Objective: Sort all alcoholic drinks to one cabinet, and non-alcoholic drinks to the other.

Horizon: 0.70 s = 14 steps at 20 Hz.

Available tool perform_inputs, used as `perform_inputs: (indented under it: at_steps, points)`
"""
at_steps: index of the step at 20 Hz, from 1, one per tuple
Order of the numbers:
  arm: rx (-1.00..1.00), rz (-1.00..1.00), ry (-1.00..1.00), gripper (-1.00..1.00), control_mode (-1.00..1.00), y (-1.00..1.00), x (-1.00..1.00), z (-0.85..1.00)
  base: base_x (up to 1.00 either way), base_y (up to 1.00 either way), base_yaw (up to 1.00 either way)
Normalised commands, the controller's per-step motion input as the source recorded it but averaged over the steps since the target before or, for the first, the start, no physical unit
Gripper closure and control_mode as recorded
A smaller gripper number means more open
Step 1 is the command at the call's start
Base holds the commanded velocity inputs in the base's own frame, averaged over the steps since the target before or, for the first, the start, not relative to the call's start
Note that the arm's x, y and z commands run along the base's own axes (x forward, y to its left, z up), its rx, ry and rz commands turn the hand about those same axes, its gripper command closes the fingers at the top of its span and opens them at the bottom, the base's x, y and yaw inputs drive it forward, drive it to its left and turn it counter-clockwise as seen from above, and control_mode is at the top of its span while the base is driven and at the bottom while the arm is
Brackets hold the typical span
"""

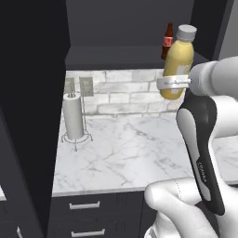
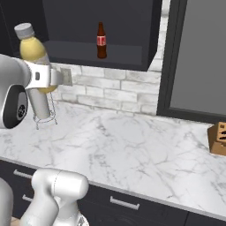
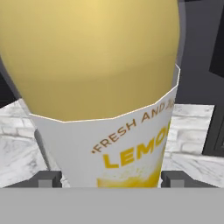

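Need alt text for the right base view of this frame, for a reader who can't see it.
The robot's claw holds a yellow juice bottle with a grey cap, lifted above the marble counter near the open dark wall cabinet. A small brown bottle with a red label stands upright on the cabinet shelf. A paper towel holder stands behind the held bottle.

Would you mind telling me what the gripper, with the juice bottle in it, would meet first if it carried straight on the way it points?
The gripper, shut on the yellow juice bottle, points toward the back wall. Probably the front edge of the open cabinet shelf, or the brick wall just beneath; depth is unclear.
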Motion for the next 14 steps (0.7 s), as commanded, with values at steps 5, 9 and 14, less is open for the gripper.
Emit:
perform_inputs:
  at_steps: [5,9,14]
  points:
    - [0.01,0.00,-0.02,1.00,-1.00,0.10,0.22,0.31,0.00,0.00,0.00]
    - [0.01,0.00,0.00,1.00,-1.00,0.10,0.32,0.21,0.00,0.00,0.00]
    - [0.02,0.00,0.00,1.00,-1.00,0.11,0.40,0.04,0.00,0.00,0.00]
